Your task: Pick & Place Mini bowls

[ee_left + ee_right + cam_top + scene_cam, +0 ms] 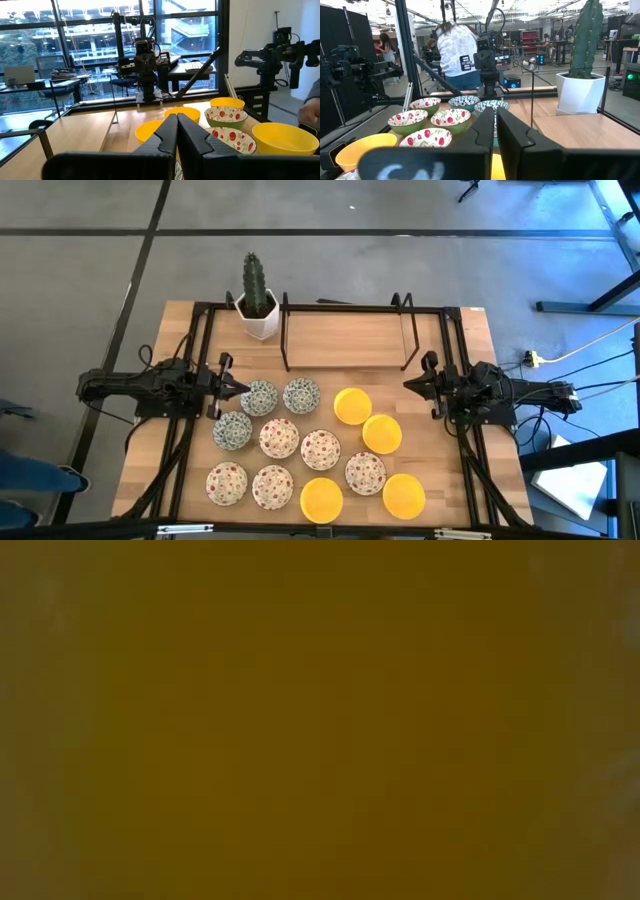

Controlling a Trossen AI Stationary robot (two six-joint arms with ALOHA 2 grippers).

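Observation:
A dozen mini bowls stand on their bases on the wooden table (470, 340). The blue-green ones (259, 397) (301, 394) (232, 430) are on the left. The red-speckled ones (320, 448) (450, 117) are in the middle, and the yellow ones (352, 405) (282, 137) are on the right. My left gripper (241, 388) (176, 131) is shut and level, just left of a blue-green bowl. My right gripper (408, 383) (495, 127) is shut and level, right of the yellow bowls. The low view shows only a blurred dark yellow surface.
A white cactus pot (258, 315) (580, 92) stands at the table's far left. A black wire rack (350, 330) spans the far middle. Bare wood lies under the rack and along the table's side edges. A person in a white top (455, 50) stands beyond the table.

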